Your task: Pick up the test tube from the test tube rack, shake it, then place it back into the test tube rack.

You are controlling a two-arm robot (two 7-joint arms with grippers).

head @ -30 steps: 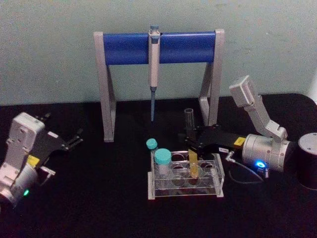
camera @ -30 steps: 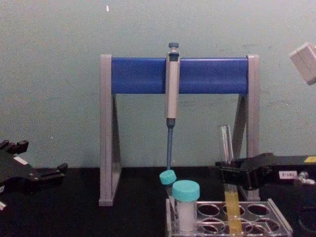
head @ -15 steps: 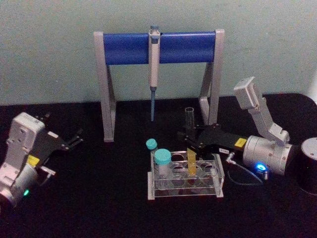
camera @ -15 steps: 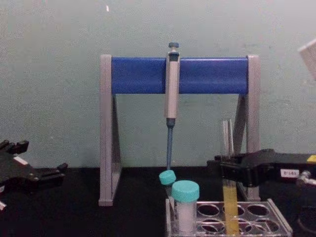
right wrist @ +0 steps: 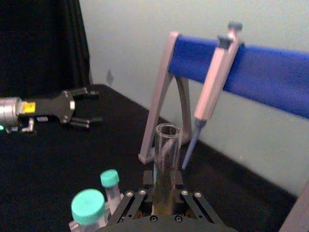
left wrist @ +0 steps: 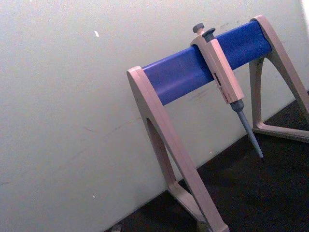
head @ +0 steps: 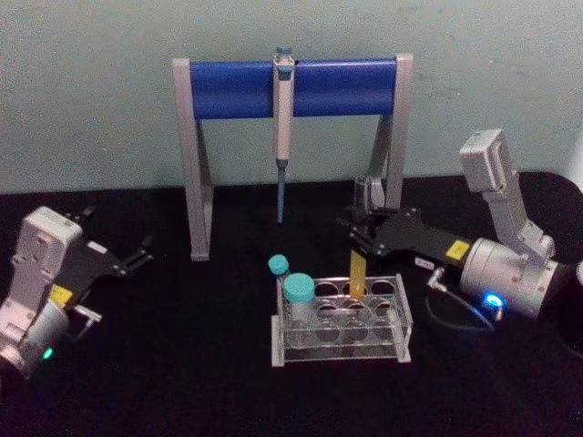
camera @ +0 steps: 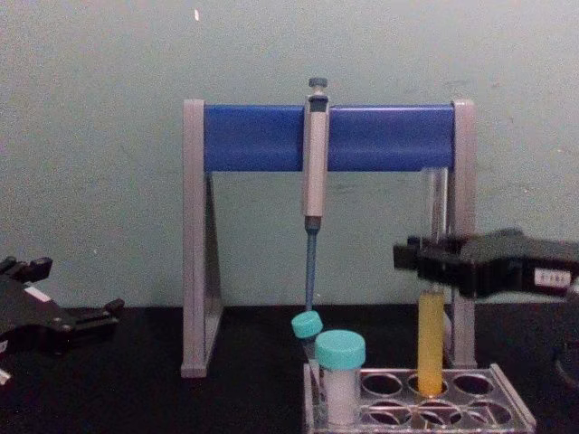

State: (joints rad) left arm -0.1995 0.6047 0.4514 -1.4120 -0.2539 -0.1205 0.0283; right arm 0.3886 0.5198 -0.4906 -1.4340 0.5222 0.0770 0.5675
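The test tube (head: 358, 273) is a slim clear tube with yellow-orange liquid in its lower part. It stands upright, and my right gripper (head: 363, 238) is shut on it about halfway up. In the chest view the test tube (camera: 431, 344) hangs with its round bottom level with the top plate of the test tube rack (camera: 517, 421), over a back-row hole. The right wrist view shows the open mouth of the test tube (right wrist: 167, 145) rising from between the fingers. The clear test tube rack (head: 404, 339) sits mid-table. My left gripper (head: 138, 256) rests open at the far left.
Two teal-capped tubes (head: 298, 289) stand in the rack's left end. Behind it is a grey-and-blue pipette stand (head: 237, 89) with a pipette (head: 283, 137) hanging from its bar. The right post of the stand (camera: 463, 226) is close behind the held tube.
My right gripper has risen with the test tube, drawing it up out of the rack hole until its bottom is near the top plate. The left arm has not moved.
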